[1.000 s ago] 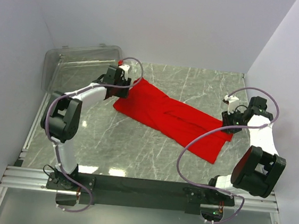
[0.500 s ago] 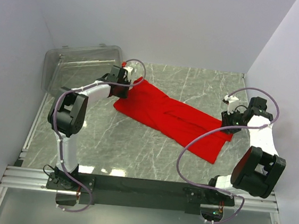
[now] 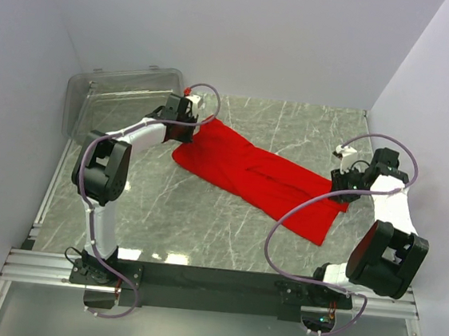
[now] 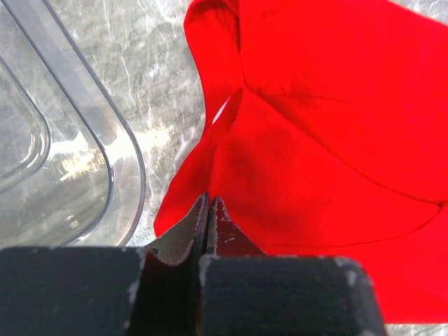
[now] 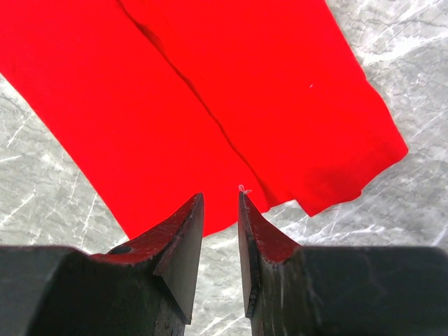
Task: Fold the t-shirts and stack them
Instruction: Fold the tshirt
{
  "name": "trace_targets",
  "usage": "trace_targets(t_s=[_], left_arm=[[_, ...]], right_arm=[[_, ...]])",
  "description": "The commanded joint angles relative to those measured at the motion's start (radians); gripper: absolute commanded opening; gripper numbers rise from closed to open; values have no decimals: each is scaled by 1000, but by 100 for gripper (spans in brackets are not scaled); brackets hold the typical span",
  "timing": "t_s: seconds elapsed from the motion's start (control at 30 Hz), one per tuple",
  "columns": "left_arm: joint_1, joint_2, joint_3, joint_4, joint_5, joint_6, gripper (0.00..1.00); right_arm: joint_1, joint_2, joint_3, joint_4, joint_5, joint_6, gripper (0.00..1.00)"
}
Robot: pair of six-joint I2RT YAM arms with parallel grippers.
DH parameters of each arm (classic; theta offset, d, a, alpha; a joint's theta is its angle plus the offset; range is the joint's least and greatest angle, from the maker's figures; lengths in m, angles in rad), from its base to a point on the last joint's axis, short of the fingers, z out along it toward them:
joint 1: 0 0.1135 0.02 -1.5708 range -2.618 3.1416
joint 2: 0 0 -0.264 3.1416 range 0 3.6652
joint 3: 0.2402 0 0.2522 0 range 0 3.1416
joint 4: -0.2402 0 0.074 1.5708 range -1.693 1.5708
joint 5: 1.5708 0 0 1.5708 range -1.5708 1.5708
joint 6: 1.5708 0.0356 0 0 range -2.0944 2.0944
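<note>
The red t-shirt [image 3: 260, 176] lies on the marble table as a long band, running from the back left to the front right. My left gripper [image 3: 191, 130] is at its back-left corner; in the left wrist view its jaws [image 4: 208, 204] are pressed together on the edge of the cloth [image 4: 315, 140]. My right gripper [image 3: 341, 188] hovers at the shirt's front-right end. Its fingertips [image 5: 220, 199] stand apart just over the hem [image 5: 175, 91], with the red cloth's edge and some bare table showing between them.
A clear plastic bin [image 3: 123, 97] lies tipped at the back left, its rim [image 4: 105, 133] close beside the left gripper. White walls close in on both sides and the back. Grey marble table [image 3: 203, 222] shows in front of the shirt.
The left gripper's jaws have gone from open to shut at the shirt's back-left corner, and the arm edged slightly toward the cloth. The right arm has barely moved.
</note>
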Motion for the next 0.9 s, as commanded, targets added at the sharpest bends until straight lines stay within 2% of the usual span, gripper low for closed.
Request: trace_targets(t_s=[0.0, 0.3, 0.7, 0.87], left_arm=[[-4, -18, 65, 34, 12, 12, 1], [-4, 68, 183, 55, 6, -10, 1], [-4, 267, 344, -23, -44, -34, 4], [-4, 310, 408, -70, -110, -51, 4]], right_arm=[[-5, -32, -7, 20, -13, 11, 34], [-7, -49, -33, 35, -3, 15, 34], [-5, -60, -75, 59, 43, 20, 34], [-7, -78, -82, 59, 42, 21, 34]])
